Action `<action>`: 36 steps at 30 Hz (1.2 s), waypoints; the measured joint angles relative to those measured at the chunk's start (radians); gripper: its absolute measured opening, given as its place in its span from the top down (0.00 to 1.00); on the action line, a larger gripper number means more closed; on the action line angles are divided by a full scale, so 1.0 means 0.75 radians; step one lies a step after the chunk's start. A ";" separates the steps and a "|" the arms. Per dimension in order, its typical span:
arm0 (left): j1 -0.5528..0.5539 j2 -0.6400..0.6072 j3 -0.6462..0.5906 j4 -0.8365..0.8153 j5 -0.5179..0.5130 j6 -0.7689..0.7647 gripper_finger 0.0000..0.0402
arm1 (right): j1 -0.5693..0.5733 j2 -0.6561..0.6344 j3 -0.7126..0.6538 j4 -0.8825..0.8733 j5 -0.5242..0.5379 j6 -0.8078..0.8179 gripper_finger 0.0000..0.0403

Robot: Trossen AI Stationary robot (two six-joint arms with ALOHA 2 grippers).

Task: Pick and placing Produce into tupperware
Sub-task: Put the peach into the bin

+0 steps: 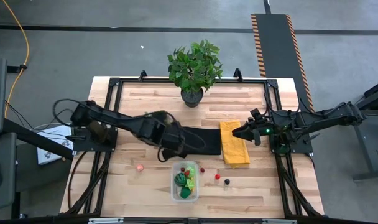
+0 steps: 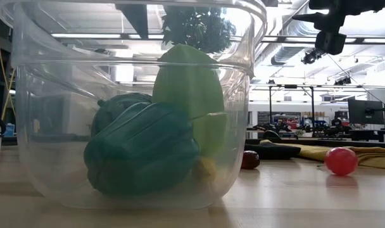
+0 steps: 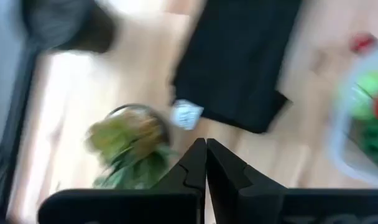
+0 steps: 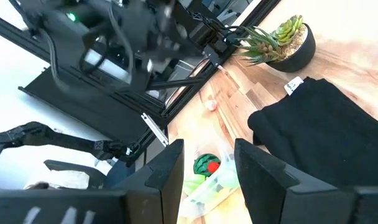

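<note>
- Left gripper (image 1: 170, 151): fingers pressed together, nothing between them, above the black cloth (image 1: 198, 138).
- Tupperware (image 1: 175, 189): toward the table's front edge from that gripper, holding green produce.
- Pink piece (image 1: 140, 167): loose on the wood, nearest the left gripper.
- Right gripper (image 1: 241, 132): fingers apart, empty, over the yellow cloth (image 1: 234, 144).

Clear tupperware (image 1: 176, 192) holds green produce (image 1: 184, 184); red pieces (image 1: 217, 177) lie beside.

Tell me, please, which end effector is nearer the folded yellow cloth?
Right. The right end effector hovers at the yellow cloth's edge; the left end effector is above the black cloth, shut.
</note>
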State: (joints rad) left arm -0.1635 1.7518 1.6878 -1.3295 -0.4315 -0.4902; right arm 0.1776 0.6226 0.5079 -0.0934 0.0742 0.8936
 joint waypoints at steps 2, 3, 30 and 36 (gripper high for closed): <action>-0.009 -0.033 0.001 -0.054 -0.073 -0.155 0.98 | 0.000 0.000 0.000 -0.004 0.006 0.004 0.67; -0.022 -0.049 0.000 -0.097 -0.106 -0.254 0.98 | 0.000 0.000 0.000 -0.004 0.008 0.004 0.67; -0.630 -0.104 -0.365 -0.323 -0.139 -2.231 1.00 | -0.025 -0.001 0.000 0.003 0.071 -0.061 0.67; -0.673 -0.102 -0.514 -0.265 0.013 -2.527 1.00 | -0.027 -0.001 0.000 0.007 -0.107 -0.088 0.67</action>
State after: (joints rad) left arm -0.6679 1.6751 1.3023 -1.5281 -0.4220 -2.3856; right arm 0.1570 0.6216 0.5079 -0.0879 -0.0058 0.8275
